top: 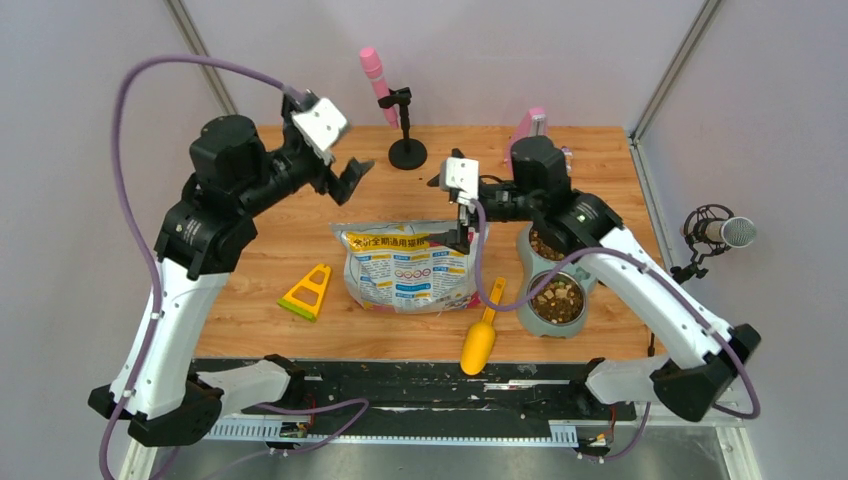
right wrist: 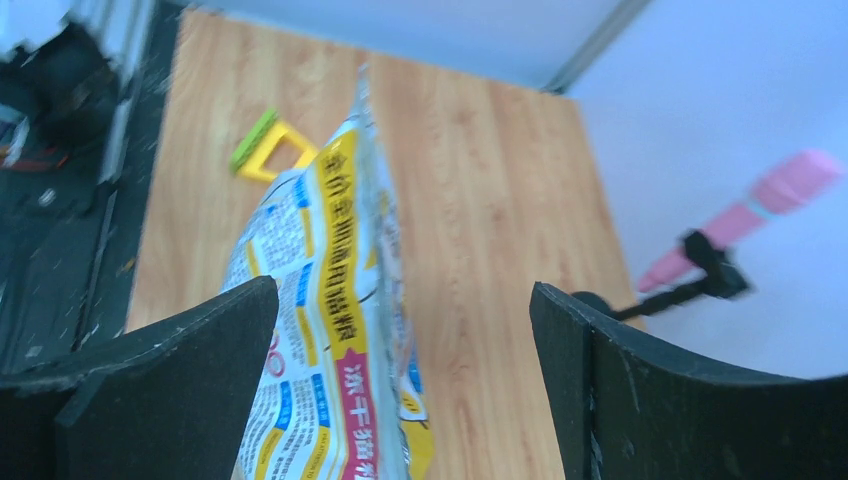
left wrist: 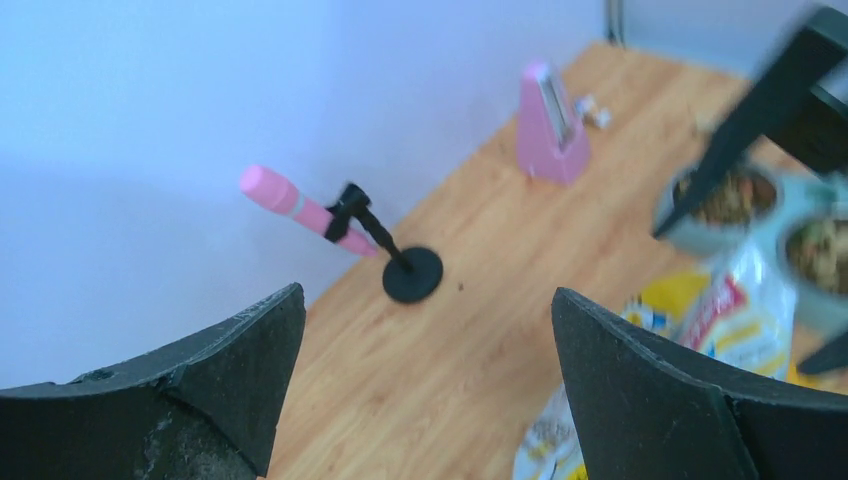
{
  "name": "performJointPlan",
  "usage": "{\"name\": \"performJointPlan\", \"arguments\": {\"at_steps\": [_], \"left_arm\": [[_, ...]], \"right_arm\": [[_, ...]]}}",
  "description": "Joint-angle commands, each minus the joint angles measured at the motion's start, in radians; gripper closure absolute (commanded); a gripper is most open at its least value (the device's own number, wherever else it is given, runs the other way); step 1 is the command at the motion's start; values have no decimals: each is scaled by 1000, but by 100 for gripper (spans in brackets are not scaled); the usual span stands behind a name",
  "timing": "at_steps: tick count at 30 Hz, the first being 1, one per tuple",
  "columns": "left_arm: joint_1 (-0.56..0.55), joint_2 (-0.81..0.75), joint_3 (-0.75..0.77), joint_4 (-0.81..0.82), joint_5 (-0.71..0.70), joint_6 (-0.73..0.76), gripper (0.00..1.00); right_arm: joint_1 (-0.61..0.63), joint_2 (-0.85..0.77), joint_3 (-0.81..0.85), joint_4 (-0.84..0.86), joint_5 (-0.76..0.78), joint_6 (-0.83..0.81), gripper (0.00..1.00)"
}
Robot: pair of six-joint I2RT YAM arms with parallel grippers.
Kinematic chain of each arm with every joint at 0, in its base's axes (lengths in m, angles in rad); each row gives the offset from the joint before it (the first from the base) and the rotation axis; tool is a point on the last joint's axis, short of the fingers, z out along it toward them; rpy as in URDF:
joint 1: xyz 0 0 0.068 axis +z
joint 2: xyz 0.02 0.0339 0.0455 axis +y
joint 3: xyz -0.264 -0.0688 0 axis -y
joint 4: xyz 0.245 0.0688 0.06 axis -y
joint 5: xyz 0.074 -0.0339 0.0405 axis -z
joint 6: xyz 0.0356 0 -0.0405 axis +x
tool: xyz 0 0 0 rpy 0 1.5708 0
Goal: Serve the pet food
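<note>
– Wooden tabletop (top: 300, 240), pale grey walls around it. Where is the pet food (top: 558, 298)?
– Brown kibble sits in both cups of the grey double bowl (top: 528, 322) on the right side, just beside the printed bag (top: 408, 268).
– And the bag?
– It lies mid-tabletop, its far right corner under the right hand (top: 462, 228). In the wrist view the fingers (right wrist: 150, 380) are spread wide, with the bag's top edge between them. Whether either finger touches it I can't quite tell.
– The left hand (top: 348, 178)?
– Raised over the far left of the tabletop, fingers spread and empty, facing the pink microphone (top: 378, 78) on its black stand.
– Anything else?
– A yellow scoop (top: 481, 335) lies near the front edge, between bag and bowl, and a yellow triangular clip (top: 308, 291) lies left of the bag.
</note>
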Motion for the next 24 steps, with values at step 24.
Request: {"name": "performJointPlan", "arguments": {"at_steps": [24], "left_arm": [[371,-53,-525,45,-786,-912,0]], "right_arm": [[-798,-233,-460,252,480,1055,0]]}}
